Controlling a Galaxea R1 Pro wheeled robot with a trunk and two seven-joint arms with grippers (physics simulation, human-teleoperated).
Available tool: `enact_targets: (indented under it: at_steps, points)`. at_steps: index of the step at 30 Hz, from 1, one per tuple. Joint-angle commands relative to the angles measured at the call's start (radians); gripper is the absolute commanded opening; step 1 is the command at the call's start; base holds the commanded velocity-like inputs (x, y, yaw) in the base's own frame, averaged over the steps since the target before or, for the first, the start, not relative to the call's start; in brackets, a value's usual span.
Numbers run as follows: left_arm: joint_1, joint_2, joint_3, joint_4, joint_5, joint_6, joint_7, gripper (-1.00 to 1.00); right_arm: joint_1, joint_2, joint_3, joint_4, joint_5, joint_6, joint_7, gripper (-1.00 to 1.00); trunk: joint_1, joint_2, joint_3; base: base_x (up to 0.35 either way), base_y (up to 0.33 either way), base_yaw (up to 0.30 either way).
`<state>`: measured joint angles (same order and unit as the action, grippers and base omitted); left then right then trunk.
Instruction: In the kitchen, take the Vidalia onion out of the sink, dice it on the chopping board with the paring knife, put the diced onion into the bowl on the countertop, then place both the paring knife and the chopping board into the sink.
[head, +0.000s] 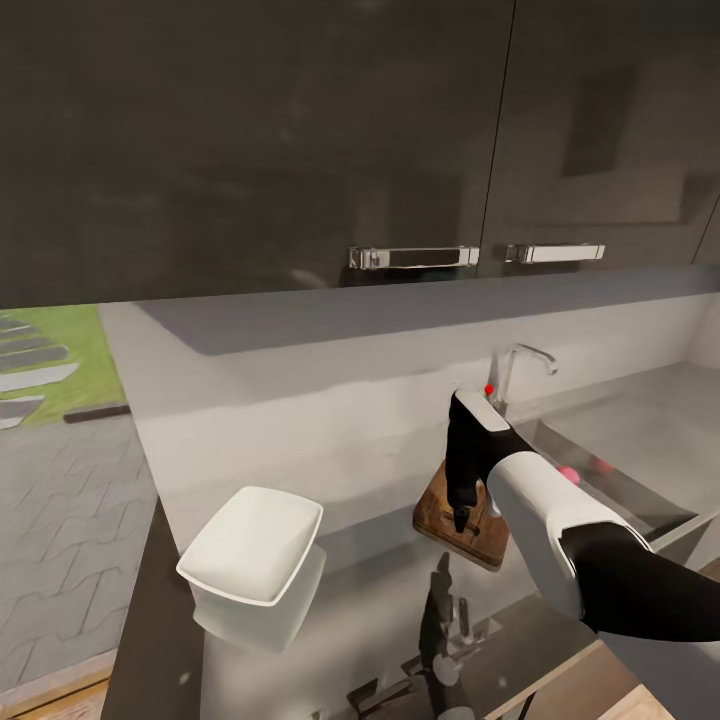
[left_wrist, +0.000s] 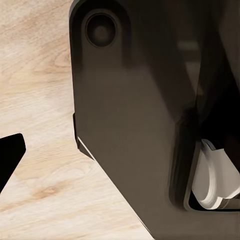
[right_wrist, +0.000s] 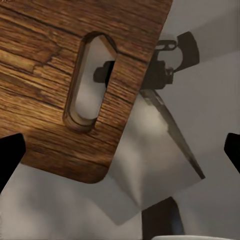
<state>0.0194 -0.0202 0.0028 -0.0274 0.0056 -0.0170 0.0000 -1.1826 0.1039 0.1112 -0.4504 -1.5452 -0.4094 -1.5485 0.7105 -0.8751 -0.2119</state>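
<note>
Head view: grey countertop (head: 330, 610) under dark wall cabinets (head: 250, 140) with two chrome handles (head: 413, 257). White bowl (head: 252, 545), squarish rim, stands on the countertop toward the left, well apart from the board. Brown chopping board (head: 438, 512) lies flat on the countertop just left of the sink (head: 640, 495), partly hidden by the right arm (head: 560, 520). Right gripper (head: 461, 520) points down over the board; whether its tip touches the wood cannot be told from here. Sink sits at the right, chrome tap (head: 520, 365) with red knob (head: 489, 389) at its far edge. A small pink patch (head: 568, 474) shows inside the basin, behind the arm; what it is cannot be told. At far left, paving and grass (head: 55, 345) show beyond the counter end.

Right wrist view: handle end of the chopping board (right_wrist: 60, 85) with its slot-shaped hole (right_wrist: 90, 80) and one rounded corner, lying on the grey countertop (right_wrist: 150, 165). Two dark fingertips (right_wrist: 9, 155) stand at opposite edges of the picture, spread wide, nothing between them. The surface mirrors the arm.

Left wrist view: dark glossy body panel (left_wrist: 135, 115) over light wood floor (left_wrist: 40, 100); one dark fingertip (left_wrist: 10, 150) at the edge. Left gripper state: cannot tell.

Knife: not made out with certainty.
</note>
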Motion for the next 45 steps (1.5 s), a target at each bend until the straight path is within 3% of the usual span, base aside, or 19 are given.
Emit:
enact_targets:
  at_steps: [1, 26, 35, 45]
  points:
    - [0.001, 0.0, 0.0, -0.002, 0.001, -0.001, 0.0, 1.0, -0.001, -0.001, 0.008, 0.001, -0.007, -0.01, -0.002, 1.0, 0.0, -0.001, -0.001, 0.0, 0.0, 0.0]
    - [0.001, 0.0, 0.0, 0.0, 0.001, -0.001, 0.0, 1.0, -0.001, -0.001, 0.008, 0.001, -0.01, -0.013, 0.001, 1.0, 0.0, -0.001, -0.001, -0.052, 0.0, 0.0]
    - [0.001, 0.0, 0.0, 0.0, 0.001, -0.001, 0.0, 1.0, -0.002, -0.001, 0.008, 0.001, -0.009, -0.012, 0.053, 1.0, 0.0, -0.001, -0.002, 0.0, 0.0, 0.0]
    - [0.001, 0.0, 0.0, 0.0, 0.001, -0.001, 0.0, 1.0, -0.002, -0.004, 0.008, 0.001, -0.01, -0.012, 0.059, 1.0, 0.0, -0.001, -0.015, 0.0, 0.0, 0.035]
